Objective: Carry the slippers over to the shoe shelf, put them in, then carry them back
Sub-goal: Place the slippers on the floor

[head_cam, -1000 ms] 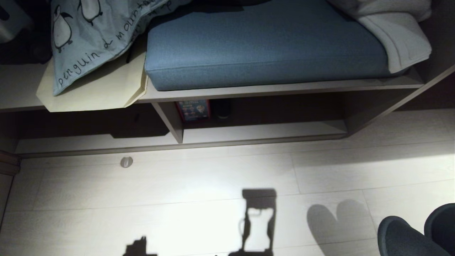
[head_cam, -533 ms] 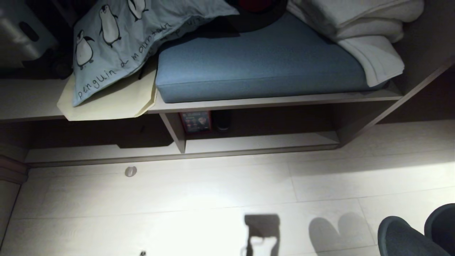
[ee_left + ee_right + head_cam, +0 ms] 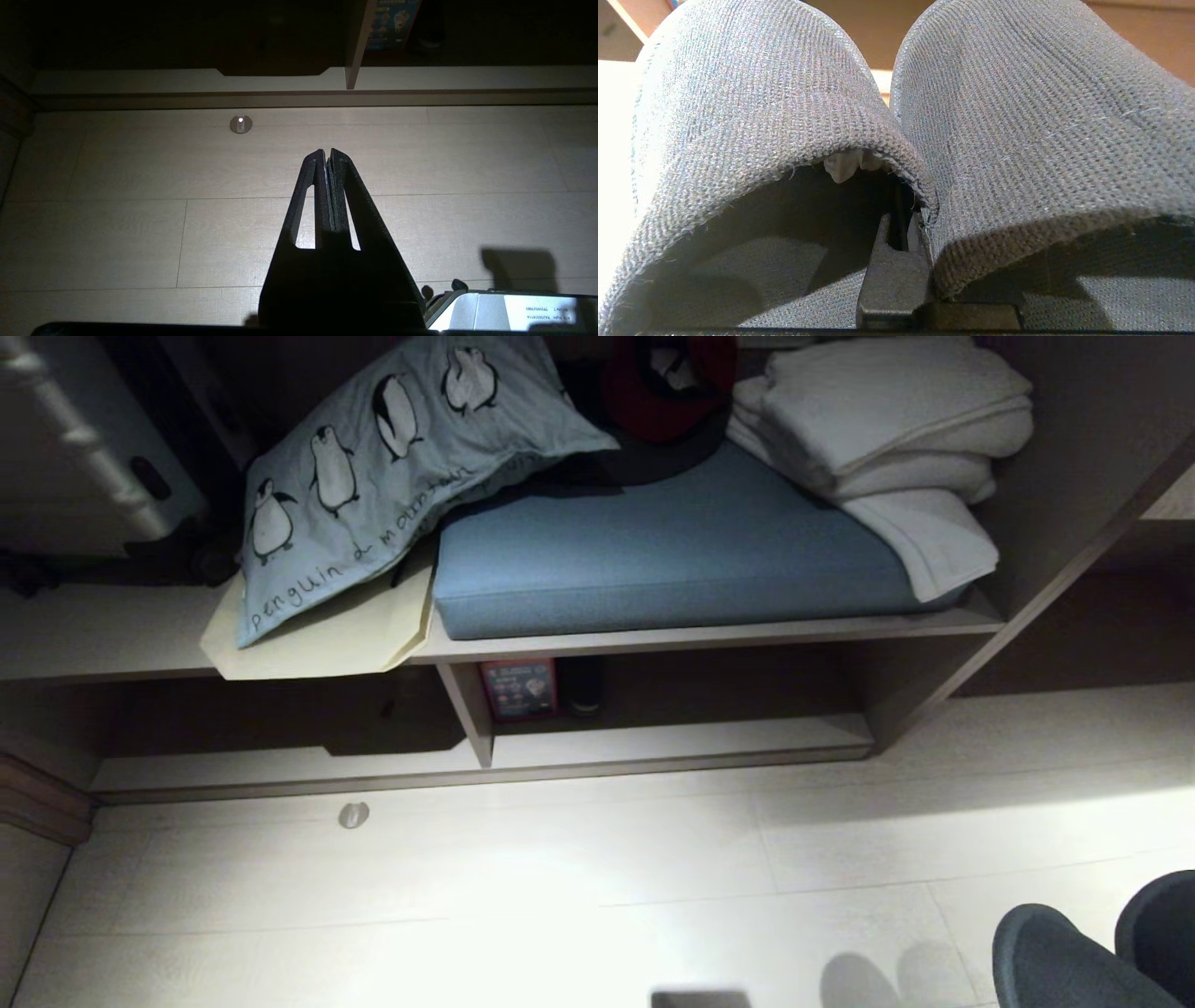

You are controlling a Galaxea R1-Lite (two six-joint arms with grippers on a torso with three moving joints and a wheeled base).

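My right hand (image 3: 903, 233) is pinching the pair of soft grey-blue ribbed fabric slippers (image 3: 896, 116) by their two inner walls, toes pointing away from me. In the head view they hang at the lower right, above the pale plank floor (image 3: 560, 877) and well short of the low open shoe shelf of the pale wood-grain unit (image 3: 681, 742). My left hand (image 3: 326, 156) is empty, its fingers pressed together, pointing at the floor in front of the unit.

The grip is my main worry. I hold only a thin fold of soft fabric from each slipper, so I judge that a jolt could let one slide free and drop to the floor, and I cannot tell how deep the pinch goes.

The opening is low under the board carrying the blue cushion (image 3: 672, 560), so coming in too high could catch the toes on that edge and peel them out of my hold. To the left, the short upright divider (image 3: 471, 714), a red-framed box (image 3: 519, 689) and a dark item (image 3: 583, 686) stand at the back; drifting that way risks knocking them. The clearer stretch of base board lies to the right.
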